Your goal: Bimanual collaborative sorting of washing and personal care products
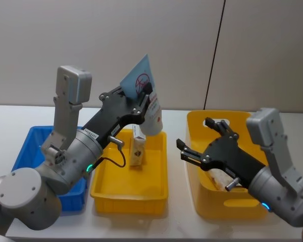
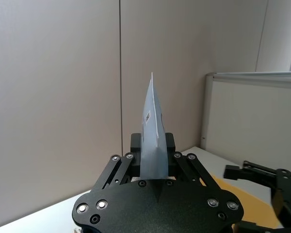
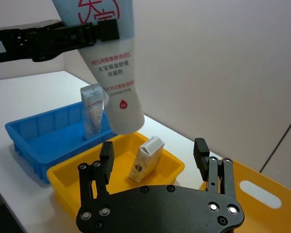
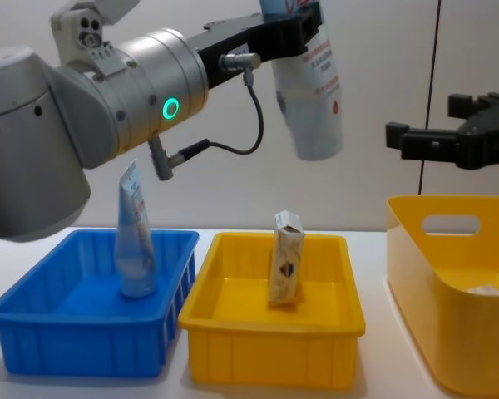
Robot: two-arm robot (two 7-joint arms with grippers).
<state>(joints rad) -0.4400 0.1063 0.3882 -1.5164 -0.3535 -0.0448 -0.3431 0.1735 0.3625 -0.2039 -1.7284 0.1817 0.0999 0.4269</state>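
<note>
**A:** Colours, quickly. The big tube is a milky, pale blue-white, with red characters down its side and a red round mark.

**B:** Its flat end is light blue, stamped with a red ring emblem. The small tube matches it: pale, translucent, a little red print.

**A:** The carton is cream with a dark emblem low on its face.

**B:** One bright blue bin, one yellow tray, and a yellow bin in the same shade.

**A:** The left gripper and right gripper are both matte black. The left arm is silver-grey with a teal light ring.

**B:** White desk, and a plain off-white wall.
</note>
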